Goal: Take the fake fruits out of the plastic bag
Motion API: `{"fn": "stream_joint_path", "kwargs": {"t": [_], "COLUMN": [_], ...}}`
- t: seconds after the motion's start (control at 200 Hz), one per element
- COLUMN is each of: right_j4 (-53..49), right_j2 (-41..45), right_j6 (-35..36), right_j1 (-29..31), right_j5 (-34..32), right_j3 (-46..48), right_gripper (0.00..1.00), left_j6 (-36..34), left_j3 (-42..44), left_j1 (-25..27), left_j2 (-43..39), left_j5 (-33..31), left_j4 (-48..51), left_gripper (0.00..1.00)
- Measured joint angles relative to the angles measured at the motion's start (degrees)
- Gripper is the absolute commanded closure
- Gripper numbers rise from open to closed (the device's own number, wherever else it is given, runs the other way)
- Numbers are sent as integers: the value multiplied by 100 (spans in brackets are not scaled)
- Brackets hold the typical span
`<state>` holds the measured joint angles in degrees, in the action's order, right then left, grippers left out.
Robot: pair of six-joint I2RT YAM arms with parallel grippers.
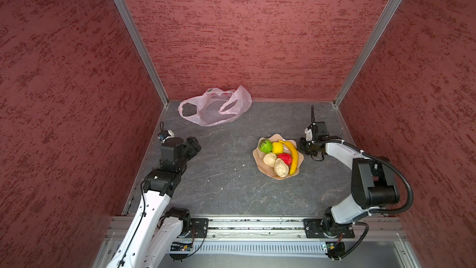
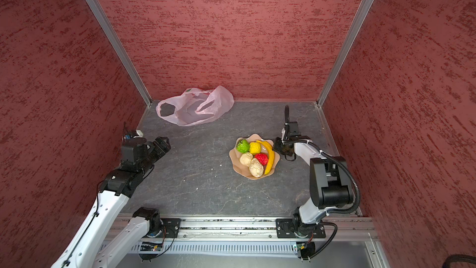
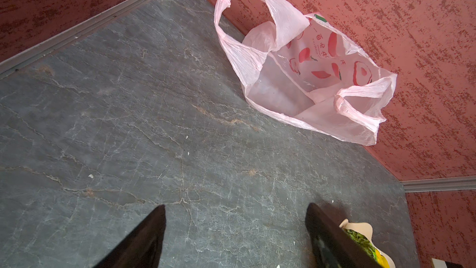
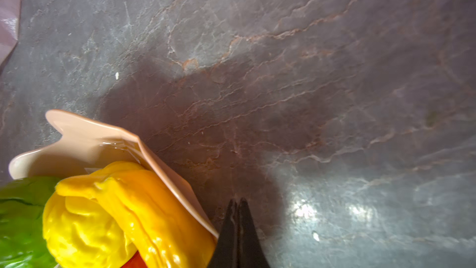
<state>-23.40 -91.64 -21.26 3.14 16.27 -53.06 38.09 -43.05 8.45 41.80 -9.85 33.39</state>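
The pale-pink plastic bag [image 1: 213, 107] [image 2: 193, 108] [image 3: 309, 73] lies crumpled at the back left against the wall, mouth open, with no fruit visible inside. The fake fruits sit in a peach scalloped bowl [image 1: 265, 172] [image 2: 235, 166] right of centre: banana [image 1: 292, 157] [image 4: 154, 202], green [image 1: 265, 145], yellow [image 1: 277, 147] [image 4: 77, 228], red [image 1: 285, 159] and two beige ones [image 1: 269, 159] [image 1: 281, 167]. My left gripper [image 1: 195, 145] [image 3: 235, 206] hovers open at the left with only table between its fingers. My right gripper [image 1: 302, 147] [image 4: 237, 199] is shut on nothing, just beside the bowl's right rim.
Red textured walls close in the dark slate table [image 1: 226, 176] on the back and both sides. An aluminium rail [image 1: 257, 225] carrying both arm bases runs along the front edge. Bare table lies between the bag and the bowl.
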Motion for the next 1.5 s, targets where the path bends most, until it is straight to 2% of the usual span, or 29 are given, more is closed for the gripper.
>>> {"fn": "stream_joint_path", "kwargs": {"t": [0.215, 0.516, 1.087, 1.498], "right_j4": [120, 140, 684, 1268], "right_j2": [2, 61, 240, -439], "right_j6": [-188, -538, -1615, -2212], "right_j1": [107, 597, 1912, 2841], "right_j5": [46, 37, -85, -101], "right_j3": [197, 376, 562, 326], "right_gripper": [100, 100, 100, 100], "left_j6": [0, 0, 7, 4], "left_j3": [83, 166, 389, 522], "left_j1": [-83, -214, -540, -673], "left_j2": [-101, -341, -695, -859], "left_j5": [98, 251, 656, 850], "left_j4": [2, 2, 151, 214], "left_gripper": [15, 15, 13, 13]}}
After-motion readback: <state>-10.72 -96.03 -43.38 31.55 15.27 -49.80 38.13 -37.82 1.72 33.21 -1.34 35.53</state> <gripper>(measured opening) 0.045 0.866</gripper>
